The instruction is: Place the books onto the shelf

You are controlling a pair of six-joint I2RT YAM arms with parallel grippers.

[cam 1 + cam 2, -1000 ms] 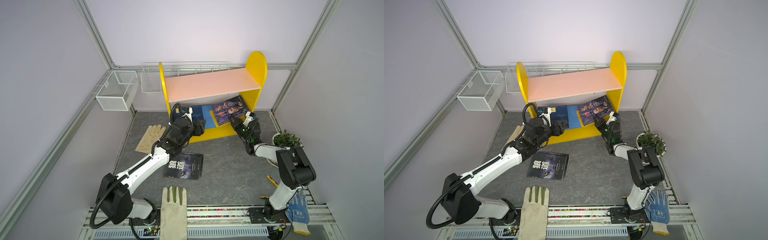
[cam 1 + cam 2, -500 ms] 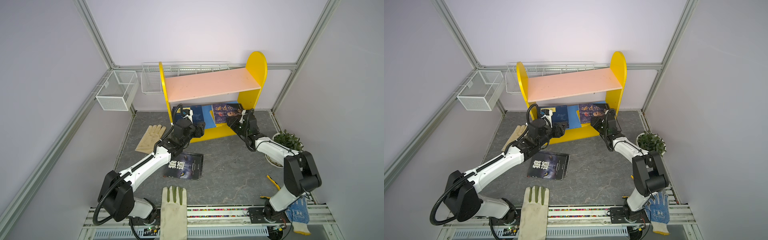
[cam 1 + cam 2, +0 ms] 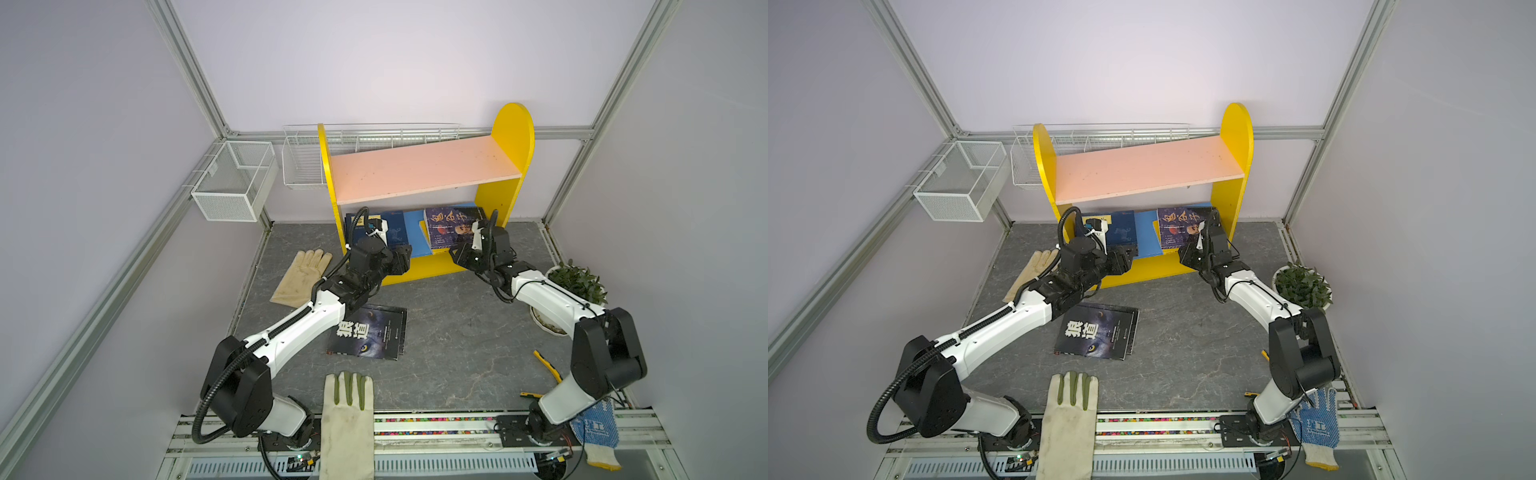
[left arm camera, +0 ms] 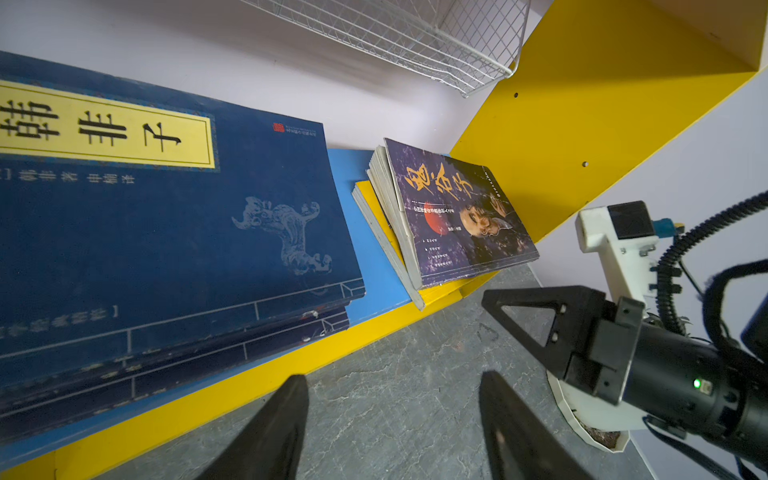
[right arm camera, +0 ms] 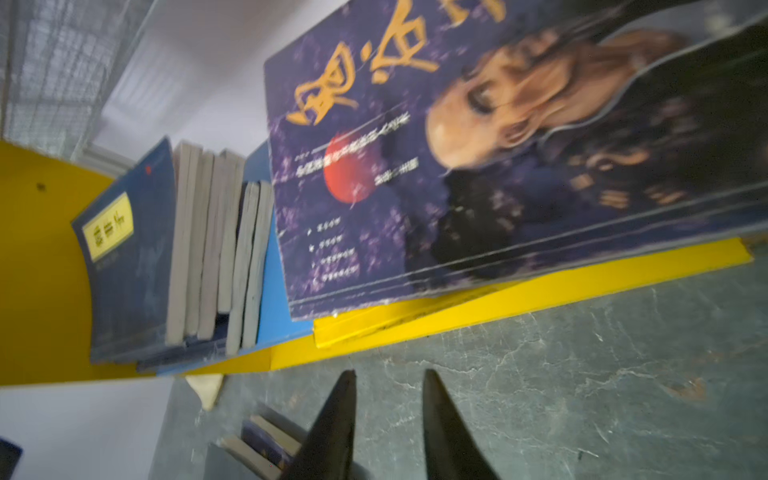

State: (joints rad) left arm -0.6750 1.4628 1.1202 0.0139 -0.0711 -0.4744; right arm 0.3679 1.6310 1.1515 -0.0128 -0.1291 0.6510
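Observation:
The shelf [image 3: 424, 166] stands at the back wall, and several navy books [image 3: 395, 232] [image 4: 166, 232] lie on the left of its blue lower board. A purple-covered book [image 3: 451, 226] [image 5: 457, 166] lies on a yellow book [image 4: 365, 195] at the right of that board. A dark book with a wolf's eye [image 3: 368, 332] lies flat on the floor. My left gripper [image 3: 401, 259] [image 4: 395, 376] is open and empty in front of the navy books. Just off the purple book's front edge, my right gripper [image 3: 457, 253] [image 5: 388, 372] has a narrow gap between its fingers and holds nothing.
A tan glove [image 3: 303, 276] lies left of the shelf and a white glove [image 3: 347, 419] at the front edge. A potted plant [image 3: 577, 282], a yellow-handled tool [image 3: 546, 365] and a blue-dotted glove [image 3: 594, 428] are at the right. Wire baskets [image 3: 235, 178] hang on the walls.
The purple book went from tilted to lying flat on the lower board. My right gripper let it go, drew back from the shelf and widened its jaws a little. The left arm barely moved.

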